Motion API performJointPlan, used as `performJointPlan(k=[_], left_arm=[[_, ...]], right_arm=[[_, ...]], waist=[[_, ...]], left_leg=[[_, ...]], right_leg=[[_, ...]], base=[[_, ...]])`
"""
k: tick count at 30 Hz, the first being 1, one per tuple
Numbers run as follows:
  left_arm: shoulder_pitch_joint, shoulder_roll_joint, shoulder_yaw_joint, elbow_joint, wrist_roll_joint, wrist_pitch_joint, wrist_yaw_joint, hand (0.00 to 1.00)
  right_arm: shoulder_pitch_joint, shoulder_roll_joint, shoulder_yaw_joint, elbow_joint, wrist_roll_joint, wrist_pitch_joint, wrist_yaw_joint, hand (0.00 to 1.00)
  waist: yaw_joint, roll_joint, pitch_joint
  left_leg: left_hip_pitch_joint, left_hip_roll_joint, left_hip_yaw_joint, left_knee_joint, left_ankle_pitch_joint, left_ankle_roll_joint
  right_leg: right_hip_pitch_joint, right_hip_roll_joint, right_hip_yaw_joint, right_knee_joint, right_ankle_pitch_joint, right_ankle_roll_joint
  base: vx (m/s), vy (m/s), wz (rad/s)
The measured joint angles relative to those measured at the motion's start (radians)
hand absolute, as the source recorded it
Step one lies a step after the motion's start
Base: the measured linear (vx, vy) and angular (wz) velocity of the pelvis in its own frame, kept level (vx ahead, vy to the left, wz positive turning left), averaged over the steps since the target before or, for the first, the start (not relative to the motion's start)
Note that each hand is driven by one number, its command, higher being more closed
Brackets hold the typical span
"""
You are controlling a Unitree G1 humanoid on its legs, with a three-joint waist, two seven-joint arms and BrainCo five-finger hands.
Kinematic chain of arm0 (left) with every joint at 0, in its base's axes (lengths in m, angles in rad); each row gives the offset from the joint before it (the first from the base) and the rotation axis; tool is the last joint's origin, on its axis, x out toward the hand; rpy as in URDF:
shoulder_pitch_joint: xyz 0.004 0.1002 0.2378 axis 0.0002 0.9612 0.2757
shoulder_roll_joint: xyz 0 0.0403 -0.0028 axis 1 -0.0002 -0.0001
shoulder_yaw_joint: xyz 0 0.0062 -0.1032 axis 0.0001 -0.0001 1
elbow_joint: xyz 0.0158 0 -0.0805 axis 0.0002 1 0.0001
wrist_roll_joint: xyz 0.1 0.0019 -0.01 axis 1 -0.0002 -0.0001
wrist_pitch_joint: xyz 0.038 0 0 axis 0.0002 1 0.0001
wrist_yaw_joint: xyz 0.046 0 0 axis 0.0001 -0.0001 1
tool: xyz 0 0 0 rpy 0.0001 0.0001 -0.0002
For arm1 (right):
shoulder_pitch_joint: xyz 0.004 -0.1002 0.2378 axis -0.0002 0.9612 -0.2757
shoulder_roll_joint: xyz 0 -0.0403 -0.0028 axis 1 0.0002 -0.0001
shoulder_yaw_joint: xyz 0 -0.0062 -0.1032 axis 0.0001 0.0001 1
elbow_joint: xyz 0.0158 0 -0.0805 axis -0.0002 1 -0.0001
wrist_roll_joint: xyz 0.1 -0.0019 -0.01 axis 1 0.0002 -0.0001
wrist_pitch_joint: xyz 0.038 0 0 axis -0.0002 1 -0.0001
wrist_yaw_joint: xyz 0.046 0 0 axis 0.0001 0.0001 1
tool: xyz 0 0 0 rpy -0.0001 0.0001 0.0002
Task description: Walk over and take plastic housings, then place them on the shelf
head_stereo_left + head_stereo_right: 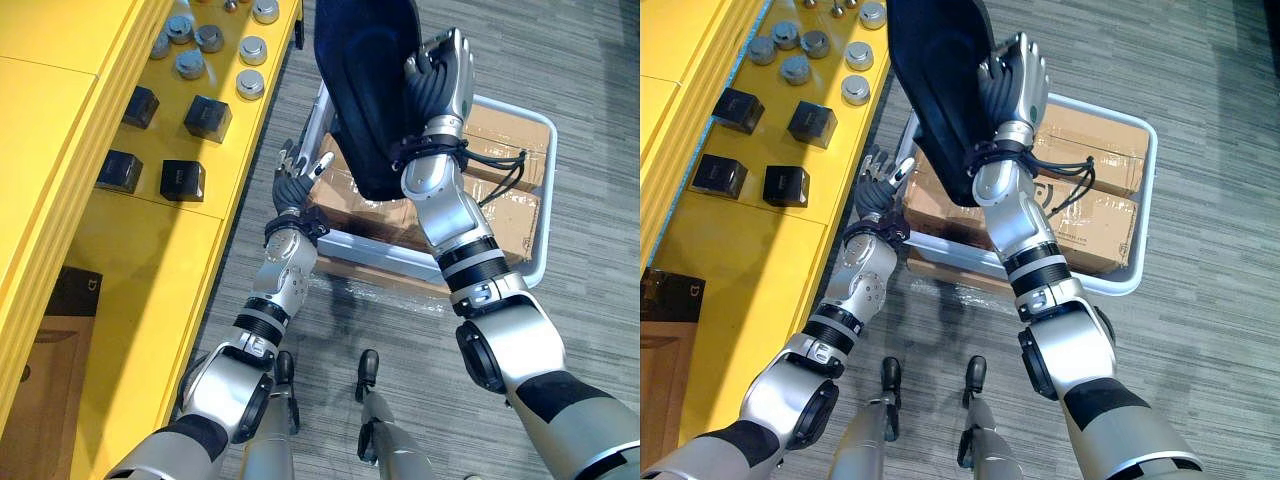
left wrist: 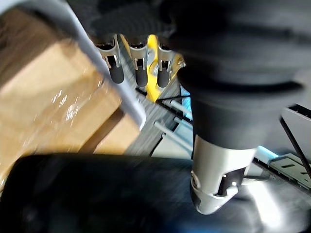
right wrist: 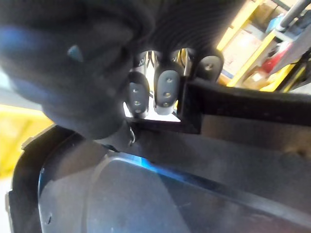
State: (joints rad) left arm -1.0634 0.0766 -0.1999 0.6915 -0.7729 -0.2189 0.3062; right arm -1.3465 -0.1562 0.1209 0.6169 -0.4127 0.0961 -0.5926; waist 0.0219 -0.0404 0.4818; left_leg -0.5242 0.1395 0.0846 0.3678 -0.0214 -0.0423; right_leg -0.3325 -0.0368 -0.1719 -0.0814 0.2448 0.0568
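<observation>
Currently: large black plastic housing (image 1: 365,90) is hanging above the grey cart (image 1: 400,262), right hand (image 1: 442,78) fingers curling round its edge; left hand (image 1: 292,178) is hovering beside the cart, fingers relaxed, holding nothing.

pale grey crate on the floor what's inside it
Brown cardboard boxes. The large black plastic housing in the right robot hand hides part of the pale grey plastic crate.
</observation>
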Motion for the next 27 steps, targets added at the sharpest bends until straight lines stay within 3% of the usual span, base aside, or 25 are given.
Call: performJointPlan(k=[3,6,12,16,17,21,27], left_arm=[[0.015,-0.019,-0.041,-0.041,-0.032,-0.010,-0.015,0.00],[0.091,-0.015,-0.069,-0.135,-0.030,-0.046,-0.016,0.00],[0.245,-0.013,-0.094,-0.289,-0.032,-0.043,-0.013,0.00],[0.394,-0.017,-0.094,-0.515,-0.050,-0.088,-0.016,0.00],[0.425,-0.018,-0.094,-0.567,-0.050,-0.106,-0.016,1.00],[0.509,-0.041,-0.095,-0.658,-0.022,-0.139,-0.011,1.00],[0.620,-0.055,-0.091,-0.669,0.148,-0.153,0.044,1.00]], right_arm=[[0.014,0.054,0.003,-0.052,-0.026,-0.001,-0.019,1.00],[0.109,0.057,0.018,-0.194,-0.026,-0.006,-0.021,1.00],[0.390,0.099,0.019,-0.468,-0.030,-0.047,-0.029,1.00],[0.626,0.120,0.050,-0.623,-0.025,-0.090,-0.019,1.00],[0.690,0.128,0.053,-0.643,-0.019,-0.095,-0.009,1.00],[0.847,0.177,0.070,-0.690,0.026,-0.097,0.007,1.00],[0.973,0.195,0.165,-0.763,0.050,-0.098,0.061,1.00]], waist=[[-0.005,-0.010,-0.005],[-0.005,-0.031,-0.018],[-0.011,-0.053,-0.036],[-0.008,-0.059,-0.109],[-0.007,-0.059,-0.127],[-0.009,-0.058,-0.211],[-0.008,-0.057,-0.340]], left_leg=[[0.029,0.001,0.010,-0.011,-0.001,-0.002],[0.058,0.004,0.023,-0.019,-0.006,-0.007],[0.117,0.013,0.026,-0.019,-0.022,-0.019],[0.147,0.018,0.030,-0.040,-0.029,-0.029],[0.170,0.018,0.030,-0.050,-0.030,-0.031],[0.226,0.016,0.031,-0.081,-0.035,-0.038],[0.338,0.006,0.056,-0.162,-0.029,-0.040]], right_leg=[[0.018,-0.001,0.008,0.000,-0.001,-0.001],[0.035,0.000,0.022,0.000,-0.005,-0.006],[0.093,0.009,0.020,-0.001,-0.032,-0.026],[0.113,0.014,0.017,-0.001,-0.052,-0.040],[0.130,0.014,0.016,-0.001,-0.057,-0.039],[0.173,0.014,-0.007,-0.002,-0.074,-0.043],[0.235,0.007,-0.007,-0.002,-0.105,-0.041]], base=[[0.02,0.064,-0.08],[0.03,0.054,-0.10],[0.05,0.044,-0.03],[0.08,0.008,-0.01],[0.11,0.008,-0.01],[0.11,0.003,0.02],[0.09,-0.003,-0.06]])
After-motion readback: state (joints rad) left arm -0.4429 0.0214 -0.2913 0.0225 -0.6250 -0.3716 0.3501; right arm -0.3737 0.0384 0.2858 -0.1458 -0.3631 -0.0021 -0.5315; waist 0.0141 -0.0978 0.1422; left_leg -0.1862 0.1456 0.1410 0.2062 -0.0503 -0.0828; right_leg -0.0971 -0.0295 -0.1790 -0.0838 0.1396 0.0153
